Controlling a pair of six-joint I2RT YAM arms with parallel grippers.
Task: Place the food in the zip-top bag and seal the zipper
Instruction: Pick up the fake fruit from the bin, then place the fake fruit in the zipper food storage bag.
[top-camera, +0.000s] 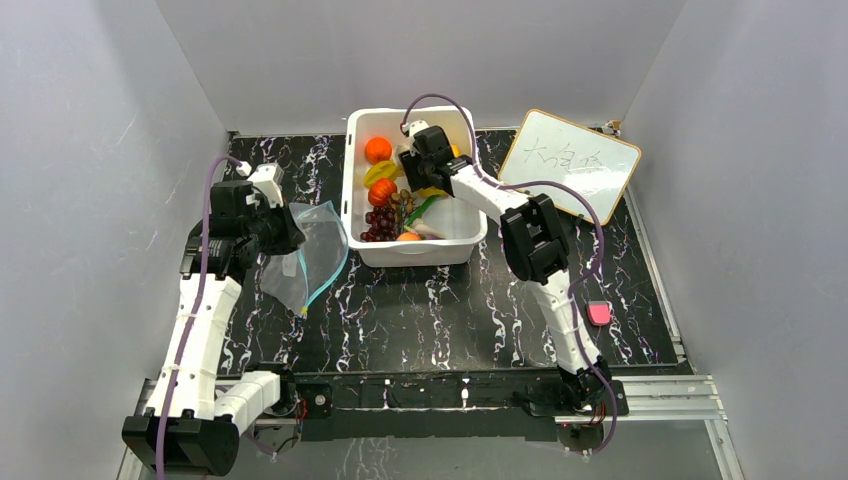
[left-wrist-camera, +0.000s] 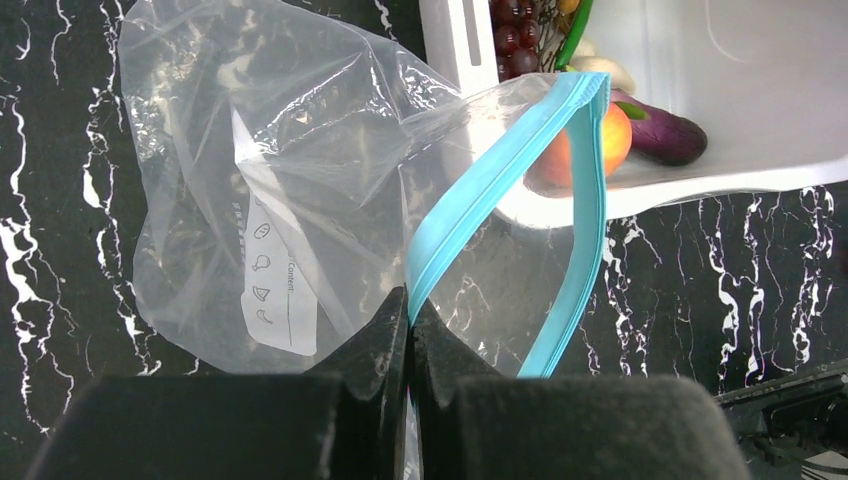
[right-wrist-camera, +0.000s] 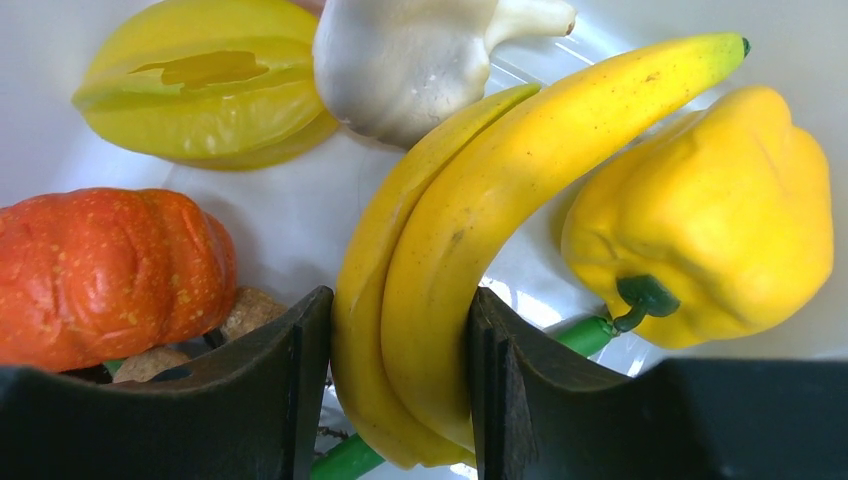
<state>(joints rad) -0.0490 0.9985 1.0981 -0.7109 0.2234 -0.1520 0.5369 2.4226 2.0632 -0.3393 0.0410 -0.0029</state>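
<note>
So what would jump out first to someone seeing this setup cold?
Probably the bright toy food: the right gripper pinches yellow bananas in the white tub at the far side, beside a yellow pepper and white garlic. Left of the tub, the left gripper holds the clear zip-top bag by its teal zipper, mouth open.

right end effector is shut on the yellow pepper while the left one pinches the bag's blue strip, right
No: the right wrist view shows the right end effector shut on the bananas, the pepper beside them. The left end effector does pinch the strip.
</note>
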